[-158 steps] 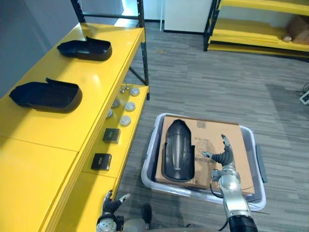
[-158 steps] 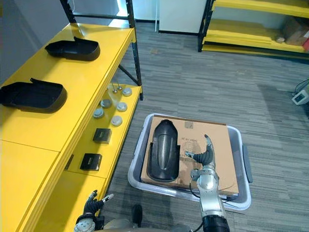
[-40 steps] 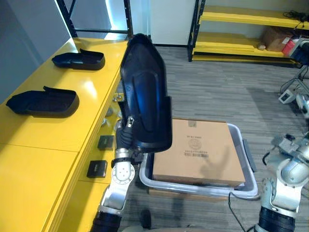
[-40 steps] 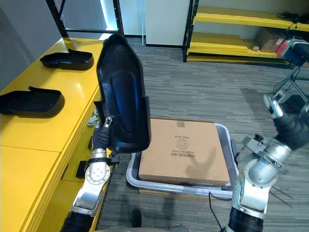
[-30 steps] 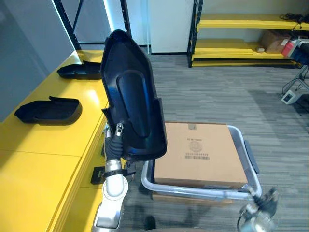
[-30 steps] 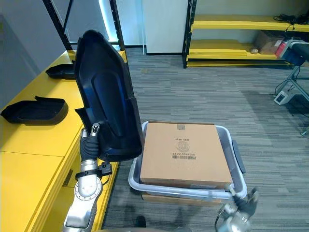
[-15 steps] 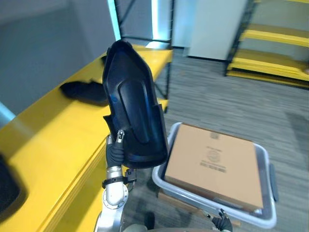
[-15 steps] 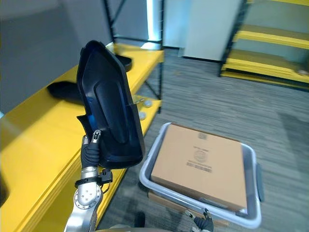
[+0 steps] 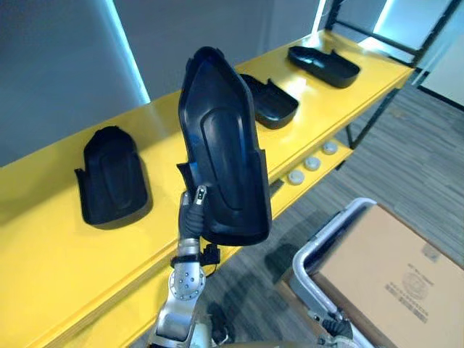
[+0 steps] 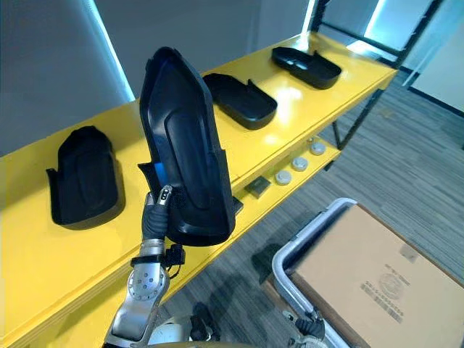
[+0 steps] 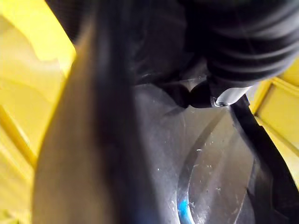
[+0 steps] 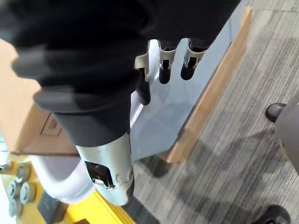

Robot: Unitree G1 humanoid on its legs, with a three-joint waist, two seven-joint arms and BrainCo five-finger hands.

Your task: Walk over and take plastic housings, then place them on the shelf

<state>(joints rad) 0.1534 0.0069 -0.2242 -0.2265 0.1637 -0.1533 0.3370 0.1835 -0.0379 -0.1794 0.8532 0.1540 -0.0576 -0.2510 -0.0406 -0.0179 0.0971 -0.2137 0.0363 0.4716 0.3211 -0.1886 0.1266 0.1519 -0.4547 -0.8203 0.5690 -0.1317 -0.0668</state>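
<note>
Grip on held housing (image 9: pixel 225 159): left hand (image 9: pixel 193 212) has its fingers curled round the lower edge. In the left wrist view the dark fingertips (image 11: pixel 187 95) press against the shell's surface.

Held housing is black plastic, a long shell with one rounded end. It stands upright in the air with the rounded end up, raised in front of the yellow shelf (image 9: pixel 51 254). It is not resting on the shelf.

Shelf runs from near left to far right. Three more black housings lie flat on its top level:
- near housing (image 9: pixel 112 177) to the left of the held one
- middle housing (image 9: pixel 272 101) further along, partly hidden behind the held one
- far housing (image 9: pixel 322 64) close to the far end

All three are well apart from each other.

On the lower shelf level, a row of round discs (image 9: pixel 312 163) lies near the front edge. A small black box (image 10: pixel 256 190) sits just beside the held housing's lower right corner as seen from the head.

Near right, a pale grey bin (image 9: pixel 326 239) stands on the carpeted floor (image 9: pixel 428 159) with a cardboard box (image 9: pixel 399 268) inside it.

Right hand (image 12: pixel 163 53) hangs low by the bin. Its fingers are loose, only slightly bent, and hold nothing. A wooden board (image 12: pixel 210 98) shows past them, at the bin's side.
</note>
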